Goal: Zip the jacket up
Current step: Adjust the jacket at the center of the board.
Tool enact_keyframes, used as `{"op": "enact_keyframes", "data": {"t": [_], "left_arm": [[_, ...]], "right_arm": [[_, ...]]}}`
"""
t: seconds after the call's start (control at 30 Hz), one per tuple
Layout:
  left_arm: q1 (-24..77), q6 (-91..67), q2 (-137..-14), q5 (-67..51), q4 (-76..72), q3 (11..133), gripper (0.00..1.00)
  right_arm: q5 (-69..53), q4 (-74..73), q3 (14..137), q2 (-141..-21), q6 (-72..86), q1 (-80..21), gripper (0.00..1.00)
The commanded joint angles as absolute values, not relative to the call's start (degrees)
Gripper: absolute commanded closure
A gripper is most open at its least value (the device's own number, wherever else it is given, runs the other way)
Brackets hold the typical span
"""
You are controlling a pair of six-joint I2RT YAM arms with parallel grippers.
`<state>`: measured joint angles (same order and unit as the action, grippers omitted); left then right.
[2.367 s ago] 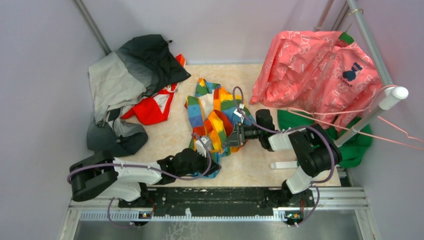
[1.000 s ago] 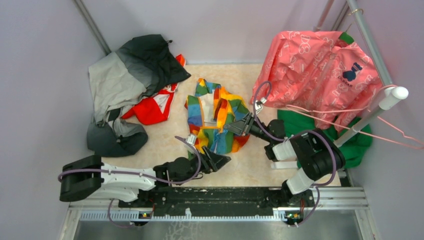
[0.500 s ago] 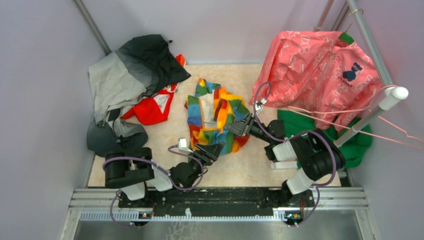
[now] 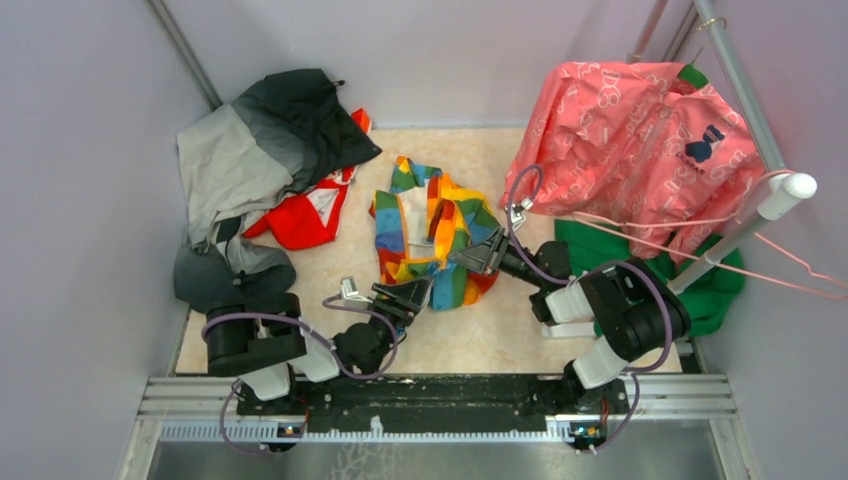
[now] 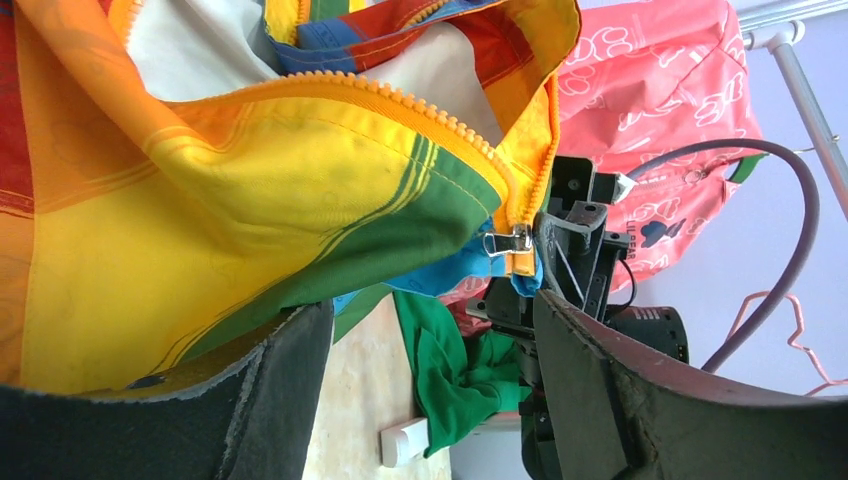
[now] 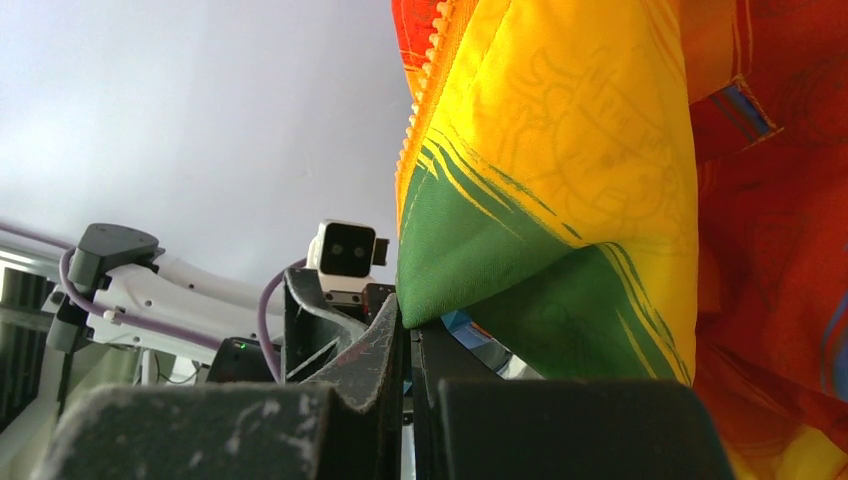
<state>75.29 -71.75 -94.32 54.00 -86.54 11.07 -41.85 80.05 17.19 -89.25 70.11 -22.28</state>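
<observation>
The rainbow-striped jacket lies crumpled mid-table, its front open and pale lining showing. My right gripper is shut on its lower right corner, pinching the green stripe beside the orange zipper teeth. My left gripper stands open at the near hem. In the left wrist view the jacket drapes over the left finger. The zipper's bottom end with a metal pull hangs just above the right finger. Nothing is pinched between them.
A grey-and-black jacket and a red garment lie at the back left. A pink patterned garment hangs on the rack pole at the right, over a green cloth. A small white block sits by the right arm.
The left arm has reached out away from its base, and its open gripper has moved up and forward to the jacket's near hem. The right gripper has kept its hold while moving up.
</observation>
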Motion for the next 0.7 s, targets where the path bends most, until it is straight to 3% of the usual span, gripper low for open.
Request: {"op": "enact_keyframes", "data": {"t": [0.0,0.27,0.33,0.43,0.53,0.6,0.67], "left_arm": [[74.58,-74.93,-95.29,55.61,-102.67,10.26,0.23],[74.32,-66.16,-86.57,40.59,-99.42,6.61,0.17],[74.44,-67.07,-78.74,36.63,-87.16,6.2,0.16],[74.44,-66.48,-61.52,32.32,-52.91,11.03,0.11],[74.25,-65.65,-50.52,35.09,-20.81,18.35,0.05],[71.84,-66.69,-45.72,34.1,-10.8,19.23,0.04],[64.7,-65.05,-42.86,25.88,-4.84,19.75,0.05]], "right_arm": [[-42.0,82.91,16.71,-88.28,70.0,-22.32,1.0],[-45.37,84.9,16.49,-88.75,67.18,-21.76,1.0],[-46.73,85.16,16.36,-88.86,66.08,-21.19,1.0],[-49.52,84.78,16.35,-89.13,64.94,-20.31,1.0],[-52.93,84.18,16.34,-88.59,63.29,-19.68,1.0],[-55.17,83.04,16.41,-87.98,62.39,-19.47,1.0],[-58.46,80.88,17.13,-87.89,61.42,-19.42,1.0]]}}
